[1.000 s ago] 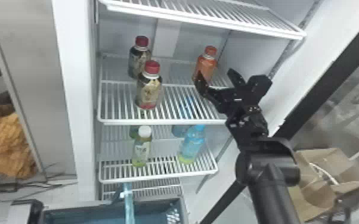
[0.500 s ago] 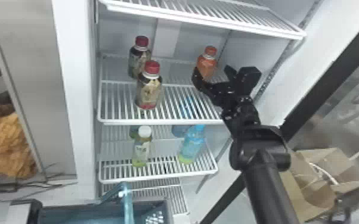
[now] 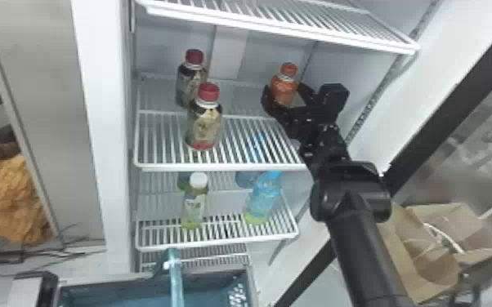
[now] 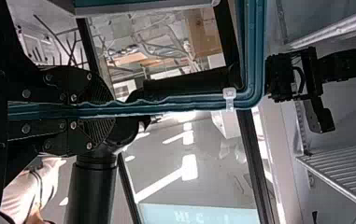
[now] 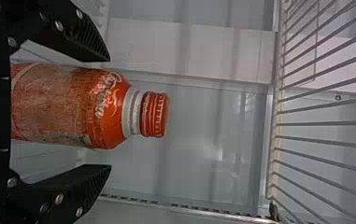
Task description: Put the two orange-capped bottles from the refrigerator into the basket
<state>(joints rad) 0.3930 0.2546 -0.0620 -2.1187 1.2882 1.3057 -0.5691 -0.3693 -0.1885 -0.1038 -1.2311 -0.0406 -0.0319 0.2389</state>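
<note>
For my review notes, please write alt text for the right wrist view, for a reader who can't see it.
An orange-capped bottle stands upright between the open fingers of the right gripper, with a gap on either side. It is inside the refrigerator, with a white wire shelf above its cap.

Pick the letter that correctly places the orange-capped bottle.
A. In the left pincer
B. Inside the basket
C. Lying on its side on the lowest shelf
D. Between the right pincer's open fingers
D: the orange-capped bottle is between the parted fingers of the right pincer, with a gap showing between each fingertip and the bottle.
</note>
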